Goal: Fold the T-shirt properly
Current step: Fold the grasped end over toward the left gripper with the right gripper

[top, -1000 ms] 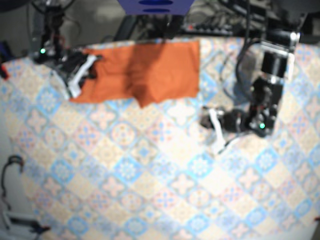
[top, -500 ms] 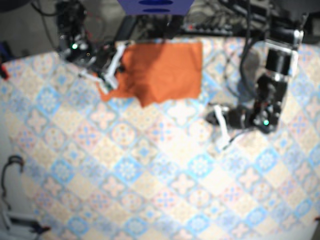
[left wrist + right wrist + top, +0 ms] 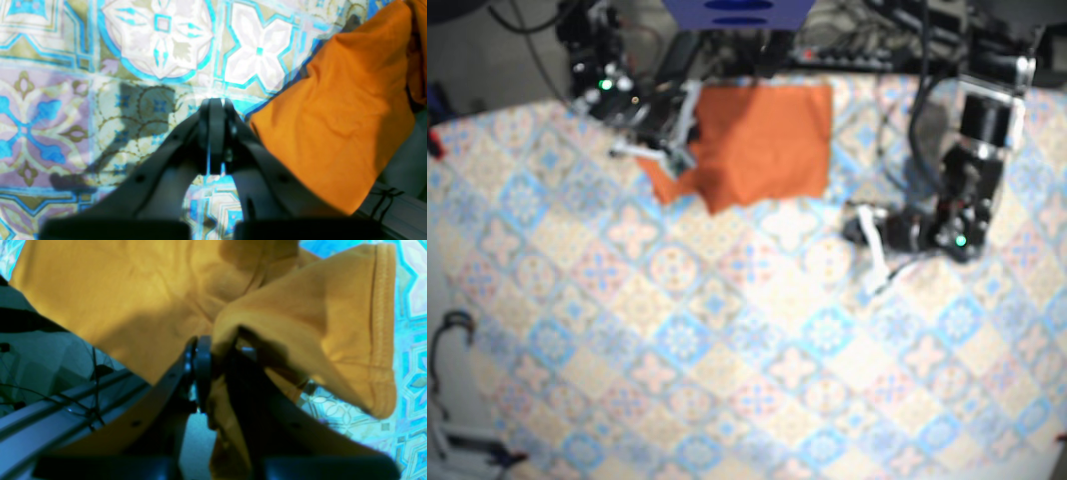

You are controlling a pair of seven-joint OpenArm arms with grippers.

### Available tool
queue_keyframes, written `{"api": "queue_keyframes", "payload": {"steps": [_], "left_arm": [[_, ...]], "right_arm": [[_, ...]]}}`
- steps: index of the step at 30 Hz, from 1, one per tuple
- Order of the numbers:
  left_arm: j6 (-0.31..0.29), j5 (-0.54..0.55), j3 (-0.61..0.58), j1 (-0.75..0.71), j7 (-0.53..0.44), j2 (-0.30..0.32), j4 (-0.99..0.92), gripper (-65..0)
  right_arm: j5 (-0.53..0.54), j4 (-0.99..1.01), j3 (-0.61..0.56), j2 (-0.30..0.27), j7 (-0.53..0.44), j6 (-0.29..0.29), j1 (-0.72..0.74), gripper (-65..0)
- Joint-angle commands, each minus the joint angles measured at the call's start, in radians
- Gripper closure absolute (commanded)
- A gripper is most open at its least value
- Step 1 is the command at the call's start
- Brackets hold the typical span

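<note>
"Orange T-shirt [image 3: 772, 135], where does it lie now?"

"At the far edge of the bench [image 3: 727, 330], bunched toward the middle. A second ago it spread much wider toward the right arm's side. Since then the right gripper [image 3: 217, 350] has carried that end inward across the shirt."

"Is it holding the cloth?"

"Yes. The right wrist view shows its jaws pinching a thick fold of orange fabric, with a hemmed edge hanging loose just beside them. The fold is lifted, not laid flat."

"And the other arm?"

"The left gripper [image 3: 215, 106] hangs over the patterned bench cover with its jaws pressed together on nothing. The shirt's near edge sits just beside it. It has barely shifted over the last second."

"So how far along are we?"

"I'd say one side fold is partway over. The carried end looks crumpled rather than square, so it likely needs setting down and smoothing before release. The loose hem could tuck under itself if it is dropped as it is. The shirt's other side looks unfolded."
</note>
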State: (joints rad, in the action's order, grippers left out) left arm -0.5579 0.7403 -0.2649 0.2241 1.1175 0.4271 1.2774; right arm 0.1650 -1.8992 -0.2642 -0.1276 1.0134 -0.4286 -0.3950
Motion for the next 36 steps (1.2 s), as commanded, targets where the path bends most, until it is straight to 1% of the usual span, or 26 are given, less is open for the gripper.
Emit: {"api": "queue_keyframes", "payload": {"steps": [1,4,10,12,18,23,26,34,36], "left_arm": [[-0.006,0.014,0.003,0.021,-0.012,0.011,0.017,0.0],[-0.006,0.012,0.002,0.016,-0.012,0.011,0.017,0.0],[-0.006,0.012,0.003,0.002,-0.012,0.011,0.017,0.0],[-0.006,0.011,0.003,0.002,-0.014,0.011,0.015,0.0],[-0.006,0.011,0.002,0.002,-0.014,0.029,0.015,0.0],[-0.006,0.009,0.002,0.002,-0.014,0.032,0.015,0.0],[-0.006,0.009,0.002,0.002,-0.014,0.032,0.014,0.0],[-0.006,0.008,0.002,0.002,-0.015,0.032,0.014,0.0],[-0.006,-0.015,0.002,0.002,-0.015,0.032,0.014,0.0]], "right_arm": [[0.015,-0.024,-0.004,-0.001,-0.021,0.021,0.011,0.0],[0.015,-0.036,-0.040,-0.007,-0.023,0.061,0.031,0.0],[0.012,-0.039,-0.151,-0.007,-0.023,0.103,0.071,0.0],[0.012,-0.046,-0.162,-0.007,-0.024,0.116,0.083,0.0],[0.012,-0.046,-0.171,-0.004,-0.037,0.116,0.097,0.0],[0.000,-0.046,-0.241,-0.008,-0.058,0.118,0.123,0.0],[-0.058,-0.046,-0.278,-0.008,-0.058,0.118,0.130,0.0],[-0.328,-0.044,-0.461,0.001,-0.060,0.118,0.164,0.0],[-0.387,-0.044,-0.502,0.001,-0.064,0.118,0.173,0.0]]}}
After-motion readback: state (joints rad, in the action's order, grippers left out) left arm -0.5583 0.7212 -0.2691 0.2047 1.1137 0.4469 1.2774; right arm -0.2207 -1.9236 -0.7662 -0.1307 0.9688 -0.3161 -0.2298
